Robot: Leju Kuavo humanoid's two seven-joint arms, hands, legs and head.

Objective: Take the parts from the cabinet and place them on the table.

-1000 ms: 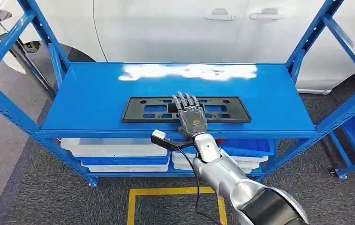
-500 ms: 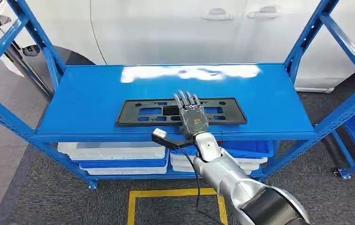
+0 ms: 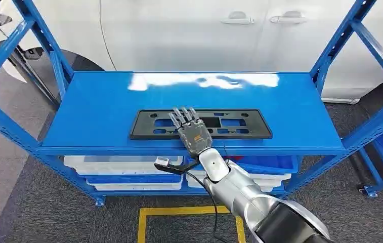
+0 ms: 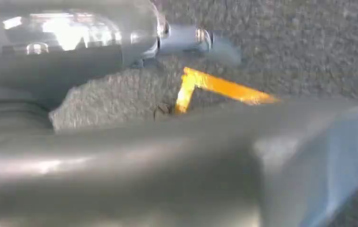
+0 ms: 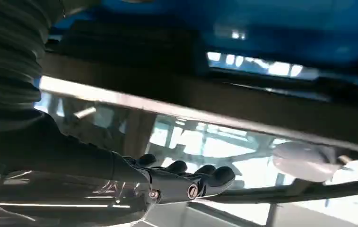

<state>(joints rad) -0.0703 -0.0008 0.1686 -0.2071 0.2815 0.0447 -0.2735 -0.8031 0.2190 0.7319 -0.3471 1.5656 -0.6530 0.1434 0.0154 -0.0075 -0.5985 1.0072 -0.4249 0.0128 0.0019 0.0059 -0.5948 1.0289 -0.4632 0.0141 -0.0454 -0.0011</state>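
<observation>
Nearest the camera in the head view, the silver right arm (image 3: 240, 190) rose from below and reached forward over the yellow tape outline on the grey carpet (image 3: 179, 208) and past the white and blue plastic bins on the lower shelf (image 3: 123, 169). At its end the dark, many-fingered right hand (image 3: 191, 130) lay palm down, straight out from the wrist, over the front lip of the blue metal shelf (image 3: 103, 101). Its fingers (image 3: 184, 117) were extended and held slightly apart, pinching nothing; their tips lay over the far long edge of the flat black plastic plate with rectangular cut-outs (image 3: 240, 124). Whether they pressed on the plate or hung just above it could not be told; the right wrist view showed the fingers (image 5: 200, 177) lightly curved and unclenched, the rest being blurred.

That plate was the task's part, lying flat on the top shelf, its long axis running left to right across the hand's line of reach. The fingers met it a little left of its middle, so most of its length stretched away to the hand's right. A grasp would likely have to close over the far edge, and the lopsided hold might let the long end droop.

Beyond the shelf stood a white car body (image 3: 204, 30).

The left hand's state could not be told from its blurred wrist view.
</observation>
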